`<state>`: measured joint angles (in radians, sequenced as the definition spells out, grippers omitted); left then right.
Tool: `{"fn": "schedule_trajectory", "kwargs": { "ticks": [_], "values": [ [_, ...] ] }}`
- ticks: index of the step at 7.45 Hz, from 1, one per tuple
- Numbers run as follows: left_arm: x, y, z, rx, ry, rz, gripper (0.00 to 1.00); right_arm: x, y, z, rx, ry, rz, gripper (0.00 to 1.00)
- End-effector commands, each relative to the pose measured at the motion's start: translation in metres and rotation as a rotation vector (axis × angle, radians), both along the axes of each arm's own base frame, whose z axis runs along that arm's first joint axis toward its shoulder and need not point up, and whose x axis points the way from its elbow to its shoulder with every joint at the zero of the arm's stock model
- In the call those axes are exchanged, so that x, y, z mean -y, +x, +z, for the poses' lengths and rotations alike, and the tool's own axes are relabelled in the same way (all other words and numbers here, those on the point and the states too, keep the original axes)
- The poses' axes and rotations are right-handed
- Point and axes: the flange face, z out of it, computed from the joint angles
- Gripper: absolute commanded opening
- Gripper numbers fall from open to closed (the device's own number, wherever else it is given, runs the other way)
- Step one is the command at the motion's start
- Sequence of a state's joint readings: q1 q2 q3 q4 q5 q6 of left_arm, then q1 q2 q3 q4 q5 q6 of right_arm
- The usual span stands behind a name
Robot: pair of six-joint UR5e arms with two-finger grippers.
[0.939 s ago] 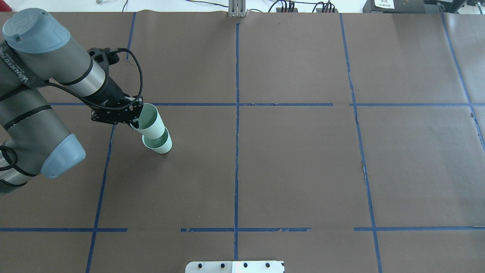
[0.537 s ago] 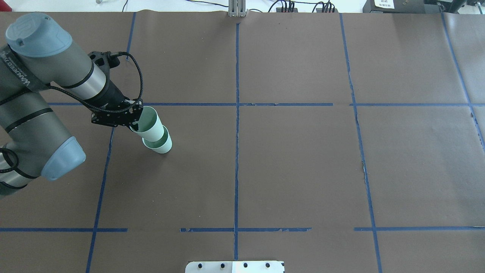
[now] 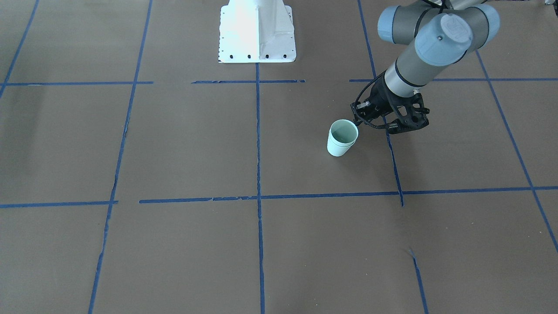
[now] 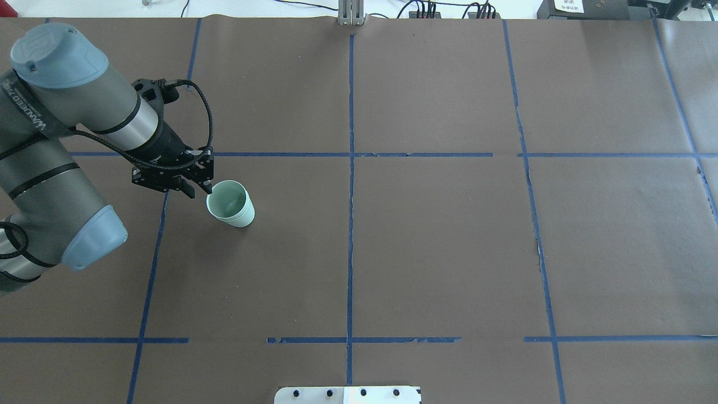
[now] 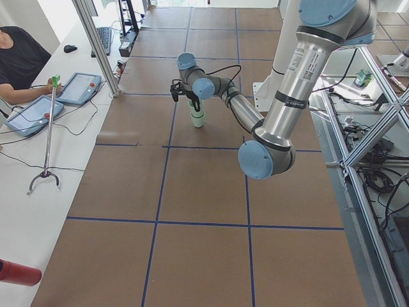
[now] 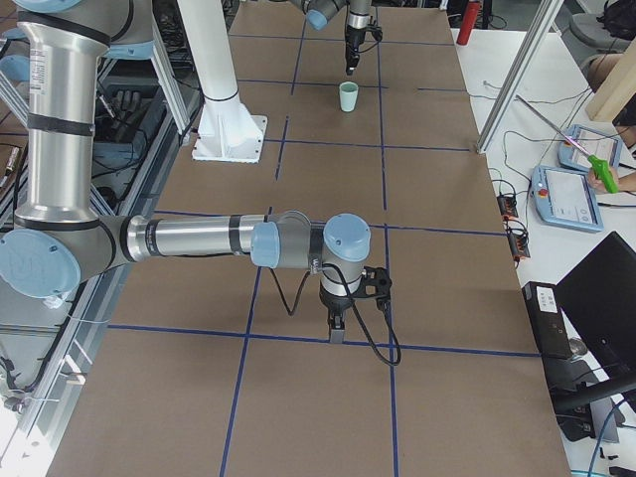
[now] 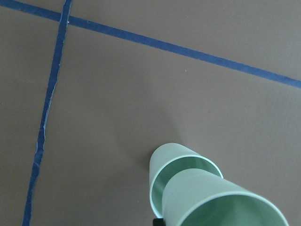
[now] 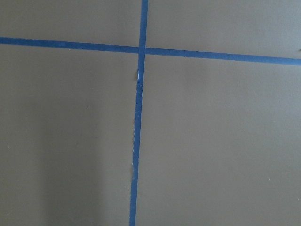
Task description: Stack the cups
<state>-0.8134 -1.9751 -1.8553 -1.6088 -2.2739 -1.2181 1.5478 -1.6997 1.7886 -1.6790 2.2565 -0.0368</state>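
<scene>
Upper cup cut off by bottom edge (wrist view).

Cups with left claw close by, right claw low over blue tape

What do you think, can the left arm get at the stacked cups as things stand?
Probably yes. The left claw hangs open right beside the stacked cups, near their rim, and nothing stands between them.
</scene>
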Motion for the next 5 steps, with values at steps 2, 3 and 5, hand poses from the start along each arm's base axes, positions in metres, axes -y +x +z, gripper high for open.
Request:
{"fn": "schedule_trajectory", "kwargs": {
  "ticks": [2, 3, 5],
  "values": [
    [0.001, -0.015, -0.011, -0.028, 0.04, -0.015, 1.0, 0.0, 0.0, 0.0, 0.0, -0.002, 0.001, 1.0],
    [0.02, -0.046, -0.004, -0.019, 0.108, -0.022, 1.0, 0.0, 0.0, 0.0, 0.0, -0.001, 0.0, 1.0],
    [0.053, -0.125, 0.021, 0.017, 0.287, -0.011, 1.0, 0.0, 0.0, 0.0, 0.0, -0.001, 0.0, 1.0]
  ]
}}
